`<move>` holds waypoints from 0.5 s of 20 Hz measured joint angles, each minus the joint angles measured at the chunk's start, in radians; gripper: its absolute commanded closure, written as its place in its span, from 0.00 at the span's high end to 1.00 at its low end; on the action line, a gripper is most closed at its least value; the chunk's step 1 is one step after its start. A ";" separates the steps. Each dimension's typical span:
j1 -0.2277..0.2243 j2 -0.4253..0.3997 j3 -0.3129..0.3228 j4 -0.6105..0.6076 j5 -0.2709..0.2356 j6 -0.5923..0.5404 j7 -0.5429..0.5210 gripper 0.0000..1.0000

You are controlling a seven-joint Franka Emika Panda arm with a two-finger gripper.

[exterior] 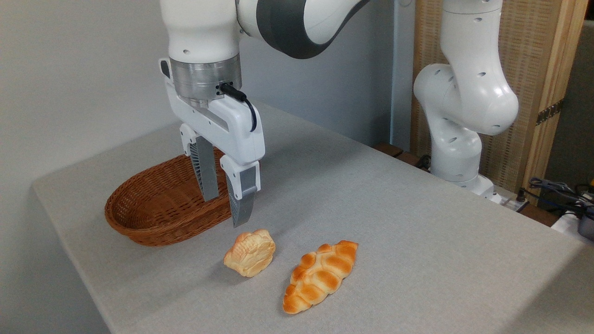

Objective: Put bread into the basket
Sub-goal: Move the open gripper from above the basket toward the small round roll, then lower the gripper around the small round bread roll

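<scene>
The bread, a small pale golden bun with a ridged browned top, lies on the grey table near its front. Behind it to the left sits the basket, a shallow oval of reddish-brown wicker with nothing visible inside. My gripper hangs open with its fingers pointing down, in front of the basket's right end and just above and behind the bun. Nothing is between its fingers, and the fingertips do not touch the bun.
A longer, darker orange-brown braided loaf lies just right of the bun. The arm's white base stands at the table's far right edge, with cables beyond. The table's front-left edge runs close to the basket.
</scene>
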 measured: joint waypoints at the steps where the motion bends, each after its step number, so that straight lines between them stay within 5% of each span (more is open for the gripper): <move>1: 0.000 0.000 0.000 0.000 0.000 0.000 0.000 1.00; 10: -0.001 0.013 -0.002 -0.015 0.000 0.000 0.000 1.00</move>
